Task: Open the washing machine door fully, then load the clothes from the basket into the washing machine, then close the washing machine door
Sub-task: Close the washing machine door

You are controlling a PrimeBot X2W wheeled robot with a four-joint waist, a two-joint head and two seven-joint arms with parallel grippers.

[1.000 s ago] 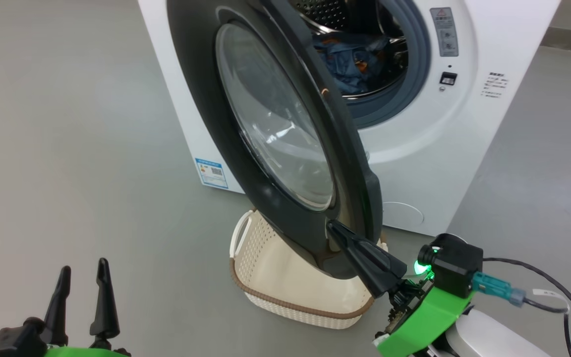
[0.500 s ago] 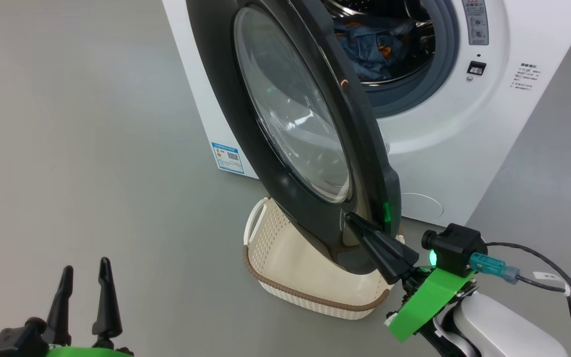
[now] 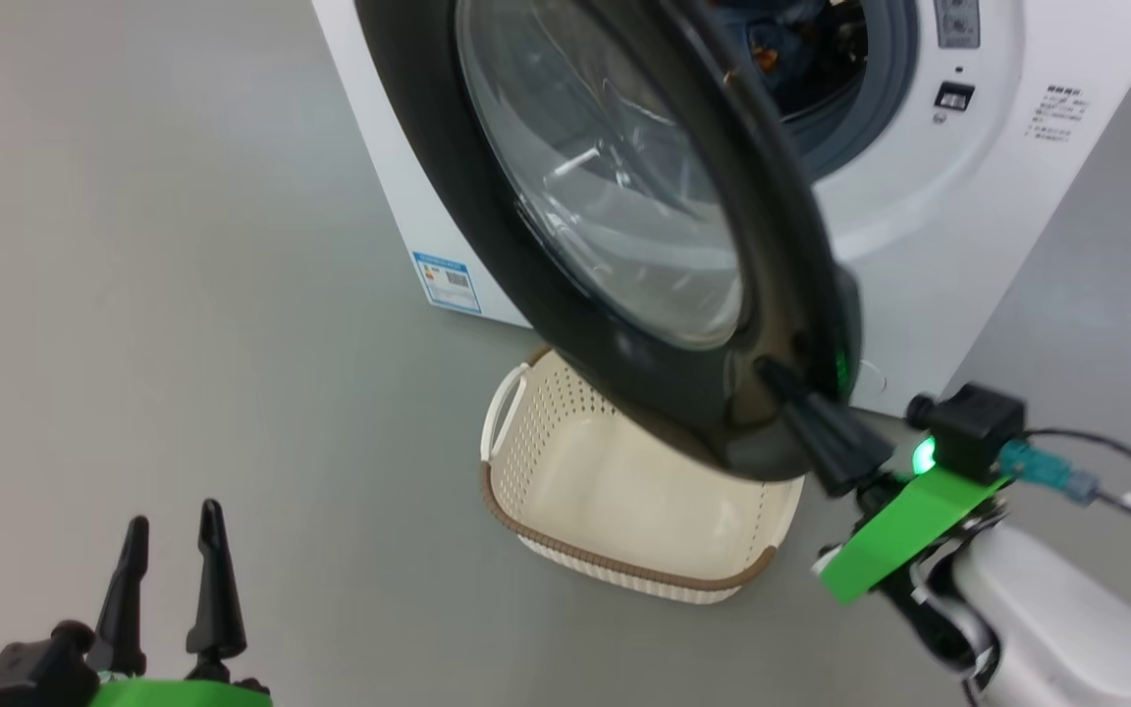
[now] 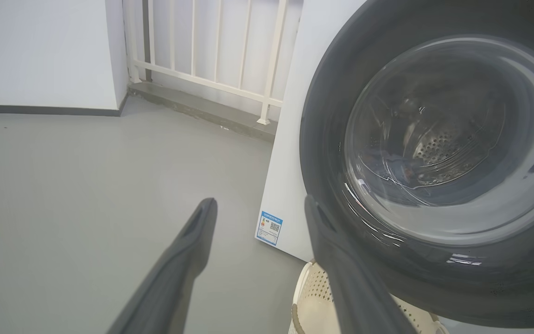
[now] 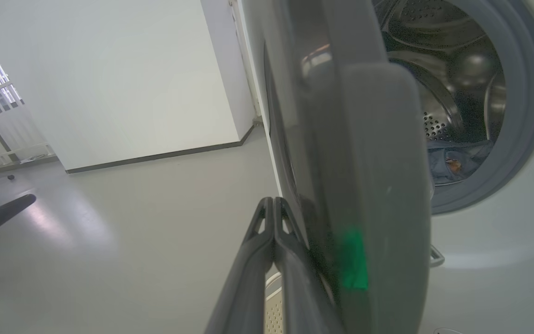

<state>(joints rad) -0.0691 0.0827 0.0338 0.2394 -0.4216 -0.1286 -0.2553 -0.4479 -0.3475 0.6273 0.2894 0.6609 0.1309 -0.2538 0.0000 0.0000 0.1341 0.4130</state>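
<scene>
The right fingers (image 3: 826,437) are pressed tight together with nothing between them; their tips rest at the lower outer edge of the washing machine door (image 3: 408,118), on its glossy black rim. In the right wrist view those closed fingers (image 5: 257,260) run up just beside the door's thick edge (image 5: 369,139). The left fingers (image 3: 215,570) stand spread apart and empty, low at the left over the grey floor (image 3: 183,344), well apart from the machine; in the left wrist view they (image 4: 188,250) point toward the floor and the machine's left edge.

The door stands part-way open, swung out from the washing machine (image 3: 919,226). Inside the drum lie the clothes (image 3: 791,29) — blue fabric with an orange-brown spot (image 5: 452,162). The basket (image 3: 605,565) sits on the floor just before the machine, partly under the door's lower rim, its bare cream bottom showing. A blue label sticker (image 3: 446,282) marks the machine's lower corner.
</scene>
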